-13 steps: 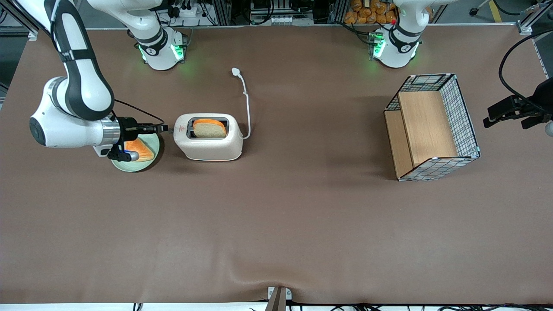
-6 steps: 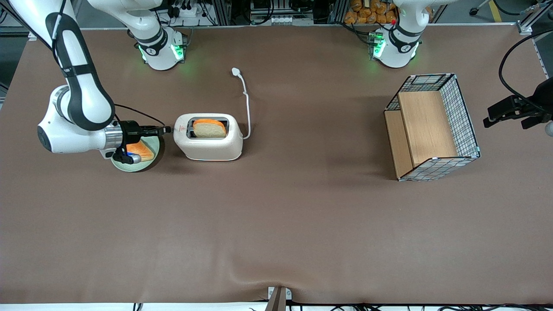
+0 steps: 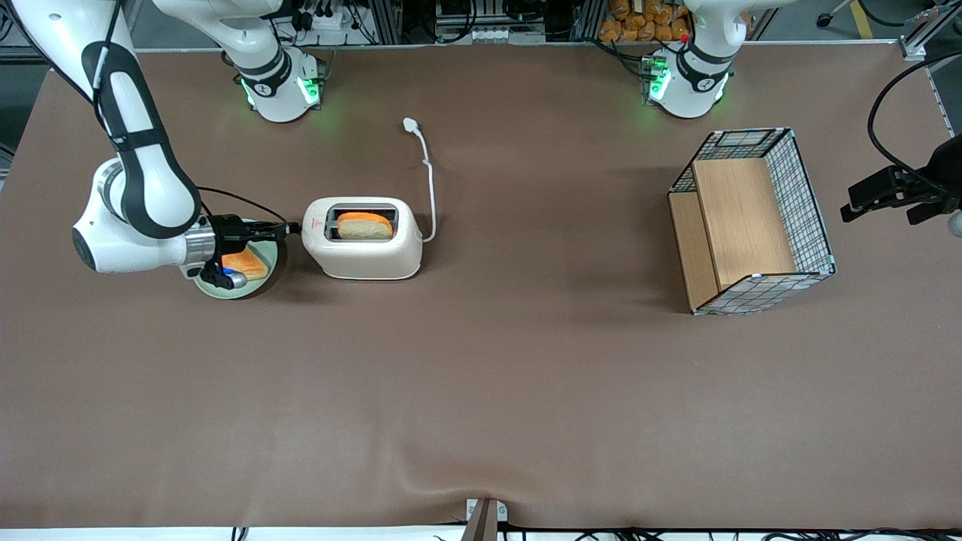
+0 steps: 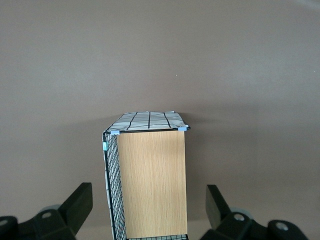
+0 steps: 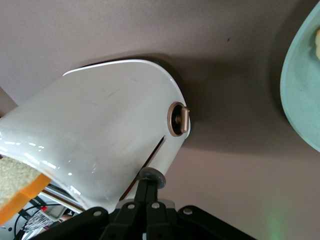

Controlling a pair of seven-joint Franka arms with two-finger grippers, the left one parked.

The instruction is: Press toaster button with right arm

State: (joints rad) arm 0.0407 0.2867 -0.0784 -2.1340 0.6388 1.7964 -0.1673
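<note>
The cream-white toaster [image 3: 366,252] stands on the brown table with a bread slice [image 3: 364,225] sitting in its top slot. My right arm [image 3: 135,188] reaches in slanting down toward its narrow end, the one by the red triangle mark [image 3: 313,222]. My gripper [image 3: 293,228] is shut, and its joined fingertips [image 5: 150,187] rest against the toaster button [image 5: 152,176], a small grey knob at the end of a dark lever slot. A round tan dial [image 5: 178,120] sits on the same end of the toaster [image 5: 100,130].
A pale green plate [image 3: 261,273] with a toast slice [image 3: 244,263] lies under my wrist. The toaster's white cord and plug [image 3: 412,126] run toward the arm bases. A wire-mesh wooden basket [image 3: 751,222] stands toward the parked arm's end.
My gripper has moved slightly closer to the toaster's narrow end and lower. The bread slice sits a little deeper in the slot.
</note>
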